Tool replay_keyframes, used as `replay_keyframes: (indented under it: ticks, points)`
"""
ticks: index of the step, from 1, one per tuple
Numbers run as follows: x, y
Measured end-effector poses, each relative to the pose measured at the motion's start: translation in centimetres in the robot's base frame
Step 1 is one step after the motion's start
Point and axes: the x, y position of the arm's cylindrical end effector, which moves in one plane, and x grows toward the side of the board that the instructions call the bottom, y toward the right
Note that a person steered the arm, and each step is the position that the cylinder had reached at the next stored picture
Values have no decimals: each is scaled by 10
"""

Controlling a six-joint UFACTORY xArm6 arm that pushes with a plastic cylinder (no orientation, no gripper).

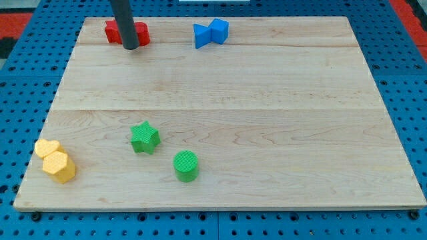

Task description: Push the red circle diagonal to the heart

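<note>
At view's top left, my tip (131, 47) touching red block (126, 32); no jaws; yellow heart (47, 148) bottom left.

only the green star (144, 137) and green cylinder (186, 165) interrupt the board's (267, 100) open middle.

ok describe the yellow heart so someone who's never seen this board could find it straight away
Start at the wooden board and go to its corner at the view's bottom left, where two yellow blocks touch. The yellow heart is the upper one, nearer the left edge. It has two rounded lobes, while the yellow hexagon just below and to its right has flat sides.
</note>
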Motion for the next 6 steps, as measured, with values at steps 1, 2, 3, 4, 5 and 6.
replay_keyframes:
  ticks: [1,2,3,4,5,6]
  points:
    - [0,33]
    - [-5,78]
    - [-16,54]
    - [-24,34]
    - [-25,25]
    - [-16,32]
